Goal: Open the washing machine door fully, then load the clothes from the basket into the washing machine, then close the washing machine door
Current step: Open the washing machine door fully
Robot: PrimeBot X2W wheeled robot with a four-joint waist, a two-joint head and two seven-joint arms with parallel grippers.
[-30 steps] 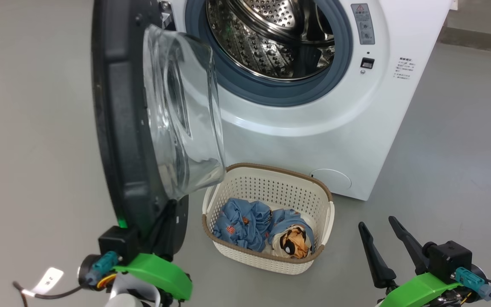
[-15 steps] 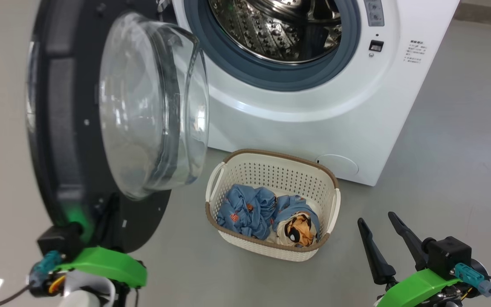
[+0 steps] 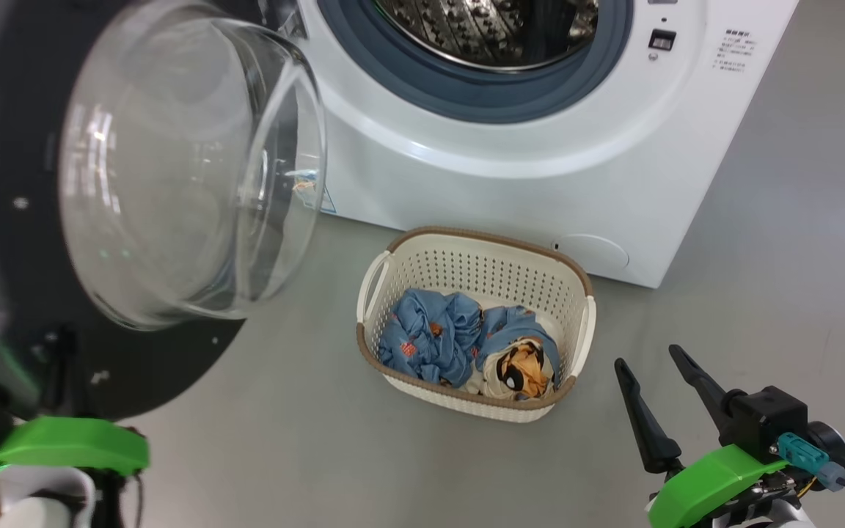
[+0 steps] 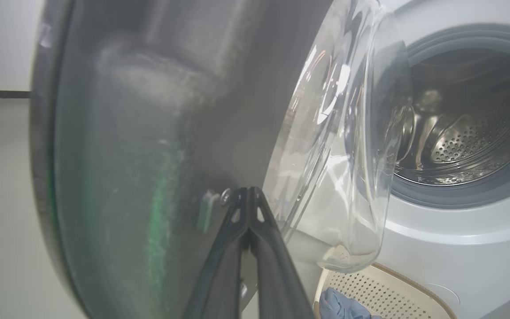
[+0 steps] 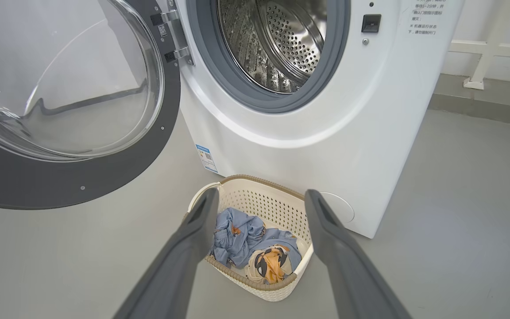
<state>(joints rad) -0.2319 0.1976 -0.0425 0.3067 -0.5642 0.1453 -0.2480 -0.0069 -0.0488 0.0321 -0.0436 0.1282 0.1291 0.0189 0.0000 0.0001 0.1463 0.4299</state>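
Observation:
The washing machine (image 3: 510, 183) stands with its steel drum (image 5: 277, 44) exposed. Its door (image 3: 158, 367) is swung far out to the left, glass bowl (image 3: 173, 169) bulging towards me. My left gripper (image 4: 248, 191) is shut with nothing in it, its tips against the door's dark inner face beside the glass; in the head view it (image 3: 61, 345) sits at the door's lower edge. The basket (image 3: 481, 238) rests on the floor before the machine with the blue clothes (image 3: 437, 337) inside. My right gripper (image 3: 646, 357) hovers open to the basket's right, aimed at it (image 5: 261, 195).
Grey floor (image 3: 760, 293) runs around the machine and basket. A blue label sticker (image 5: 206, 157) is on the machine's lower front. A white frame (image 5: 481, 57) and a raised ledge stand at the wall behind the machine on the right.
The door has swung much wider to the left, with my shut left gripper moving left along with it. The head view has shifted as well. My right gripper has stayed open in place.

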